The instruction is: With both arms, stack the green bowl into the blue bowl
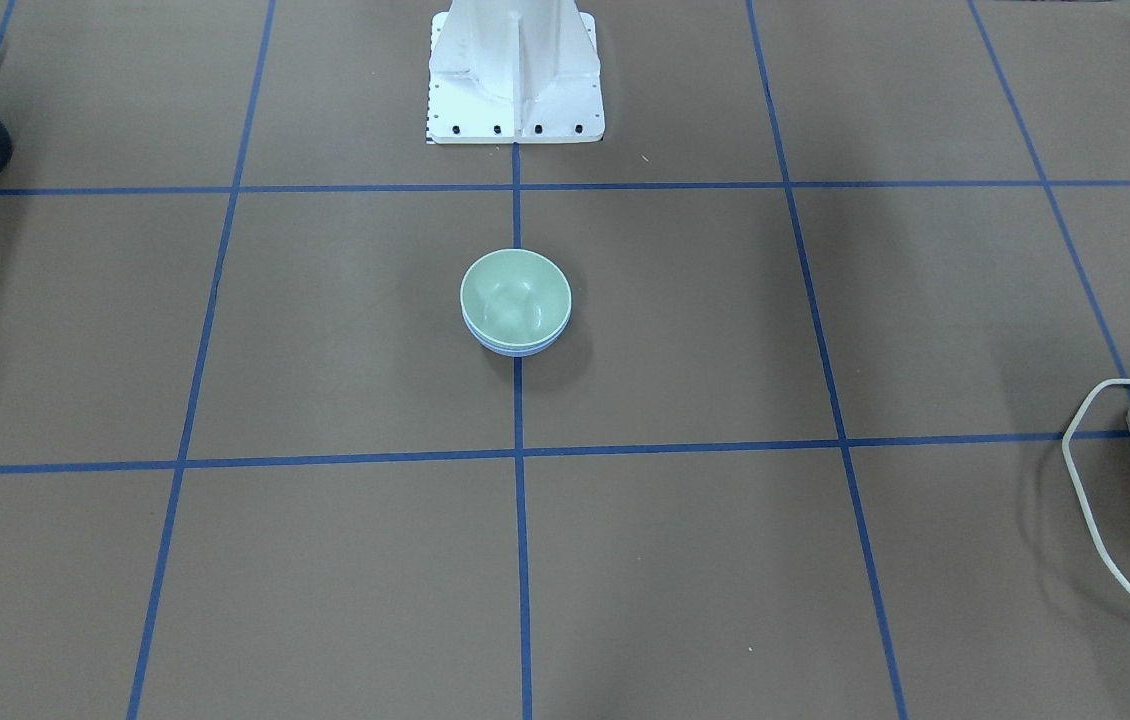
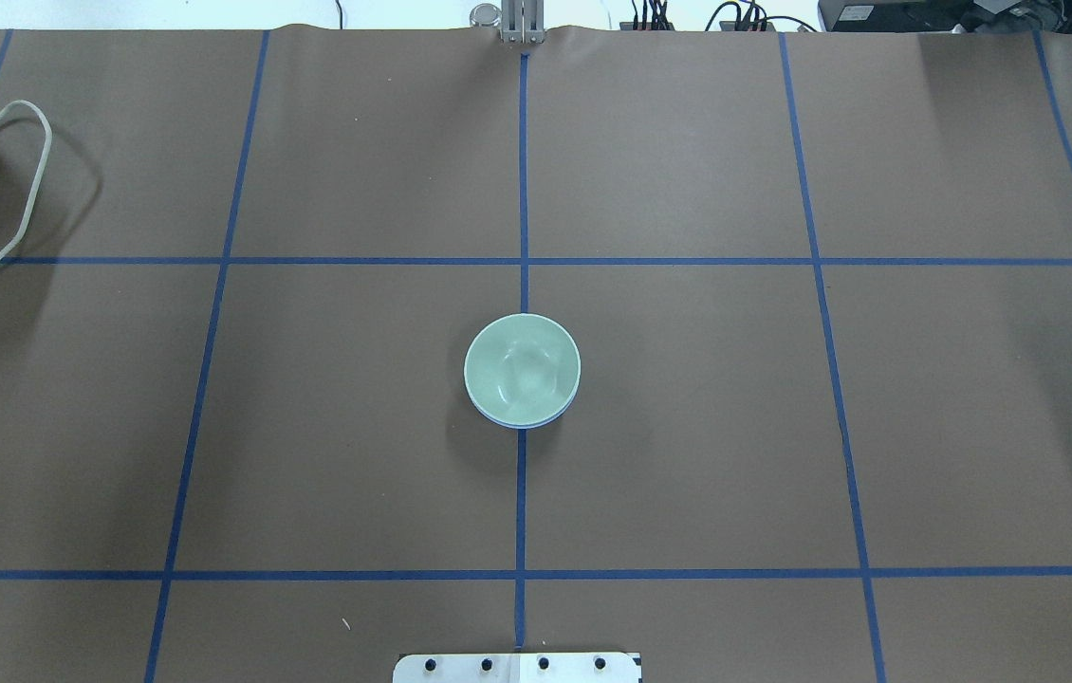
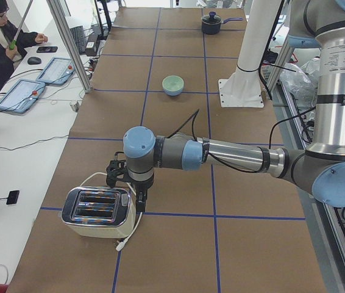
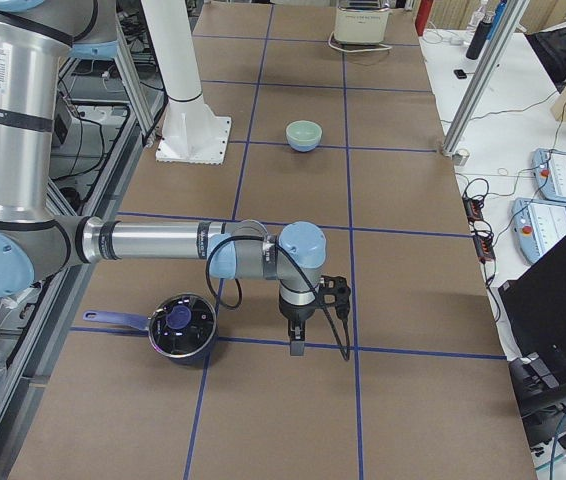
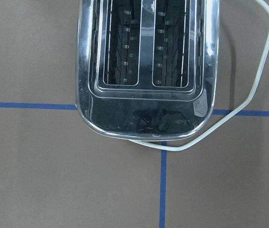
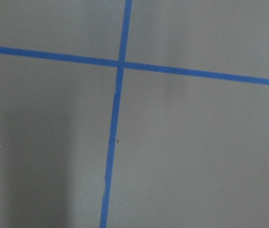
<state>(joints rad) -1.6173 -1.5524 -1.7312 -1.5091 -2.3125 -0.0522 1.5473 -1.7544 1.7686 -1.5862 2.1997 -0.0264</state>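
Where glossy green bowl (image 1: 515, 292) nests: round blue bowl (image 1: 517, 350).

Chrome toaster (image 5: 146, 71) with its white cord (image 5: 172, 148) sits at one end of the brown table (image 2: 688, 427), dark lidded pot (image 4: 181, 325) at the other, white pedestal (image 1: 515, 75) between.

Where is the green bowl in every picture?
Front-facing: green bowl in the middle.
Overhead: green bowl in the middle.
Left side: green bowl far off, top middle.
Right side: green bowl far off, top middle.
Left wrist: not there.
Right wrist: not there.
Landmark: white pedestal nearby.
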